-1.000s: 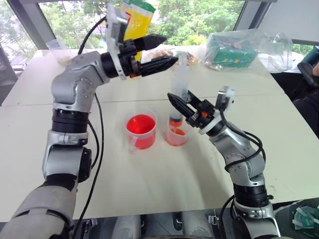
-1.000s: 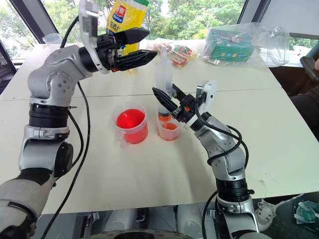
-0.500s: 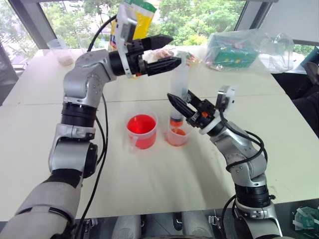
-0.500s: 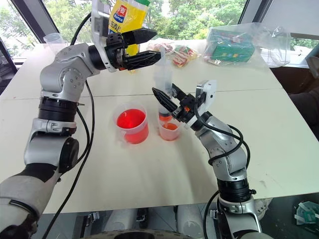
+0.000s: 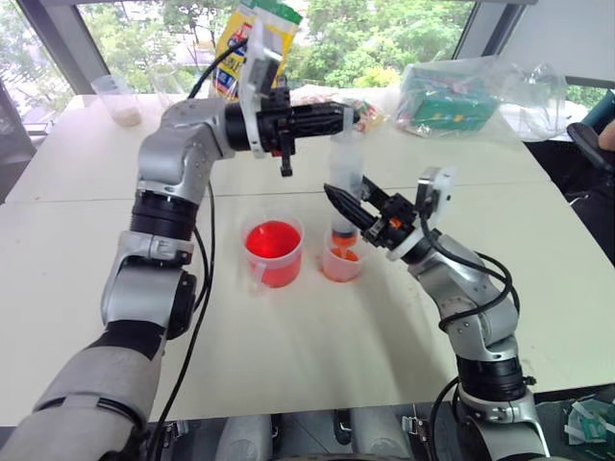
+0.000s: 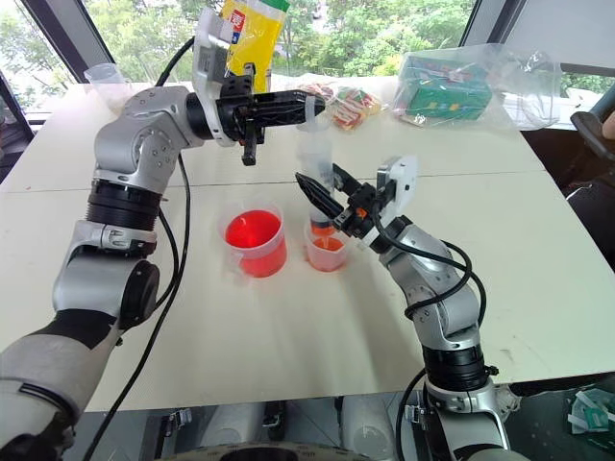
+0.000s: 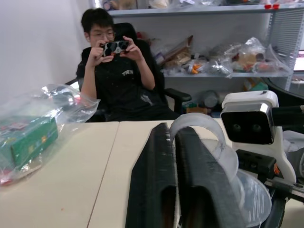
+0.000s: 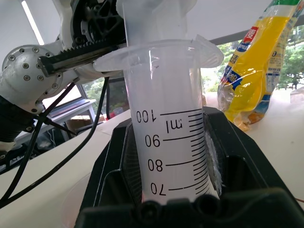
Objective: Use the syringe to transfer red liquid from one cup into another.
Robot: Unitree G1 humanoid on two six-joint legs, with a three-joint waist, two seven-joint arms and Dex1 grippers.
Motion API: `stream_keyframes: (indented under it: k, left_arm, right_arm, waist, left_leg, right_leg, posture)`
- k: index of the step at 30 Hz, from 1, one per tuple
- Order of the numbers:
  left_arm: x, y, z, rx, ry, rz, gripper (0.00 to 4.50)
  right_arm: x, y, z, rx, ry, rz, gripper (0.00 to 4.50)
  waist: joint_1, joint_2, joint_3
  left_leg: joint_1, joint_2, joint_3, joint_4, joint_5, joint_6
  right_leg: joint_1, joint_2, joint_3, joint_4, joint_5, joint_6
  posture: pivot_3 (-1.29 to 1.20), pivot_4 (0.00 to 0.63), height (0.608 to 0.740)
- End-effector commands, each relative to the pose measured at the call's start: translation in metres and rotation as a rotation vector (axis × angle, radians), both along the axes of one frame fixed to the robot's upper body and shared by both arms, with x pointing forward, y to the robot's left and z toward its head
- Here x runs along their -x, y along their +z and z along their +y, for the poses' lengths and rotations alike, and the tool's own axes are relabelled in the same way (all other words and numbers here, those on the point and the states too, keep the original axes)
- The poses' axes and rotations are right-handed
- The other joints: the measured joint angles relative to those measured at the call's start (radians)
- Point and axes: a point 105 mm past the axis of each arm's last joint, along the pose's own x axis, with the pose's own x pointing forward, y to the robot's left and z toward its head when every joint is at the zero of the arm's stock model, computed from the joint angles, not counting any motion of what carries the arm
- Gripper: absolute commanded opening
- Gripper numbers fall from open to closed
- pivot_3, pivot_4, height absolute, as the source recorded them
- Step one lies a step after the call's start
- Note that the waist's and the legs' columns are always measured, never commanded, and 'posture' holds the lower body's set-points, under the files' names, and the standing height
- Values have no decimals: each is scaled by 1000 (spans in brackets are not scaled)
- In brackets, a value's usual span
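Bright daylight pours through the windows [image 5: 384,38] behind the counter [image 5: 288,365], leaving soft, faint shadows. The head views bend slightly at the edges. In the left wrist view the close black fingers [image 7: 156,190] blur.

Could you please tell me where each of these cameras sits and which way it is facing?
Head eyes: on the head, looking forward and down at the handled beaker and small cup; both arms show.
Left wrist: along the shut left gripper, across the table toward a seated person.
Right wrist: along the right gripper, shut on the syringe, toward a yellow bag.
Shared: the syringe's plunger top.
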Motion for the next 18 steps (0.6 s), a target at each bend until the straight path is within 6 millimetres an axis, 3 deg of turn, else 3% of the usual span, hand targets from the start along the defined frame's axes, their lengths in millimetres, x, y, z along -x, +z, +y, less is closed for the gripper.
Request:
stream_keyframes:
  k: [1, 18]
  left_arm:
    - [6, 7, -3, -17, -22, -42, 24]
    - [26, -26, -14, -90, -92, -25, 24]
  right_arm:
    - [12, 24, 4, -15, 36, -117, 1383]
    - [3, 47, -14, -14, -28, -189, 1383]
  waist:
    - [-1, 0, 0]
    - [0, 0, 0]
  left_leg:
    - [0, 0, 0, 0, 0, 0]
    - [0, 0, 0, 0, 0, 0]
  right_leg:
    - [0, 0, 0, 0, 0, 0]
    - [0, 0, 0, 0, 0, 0]
  posture:
    - [0, 150, 740]
    - [0, 150, 740]
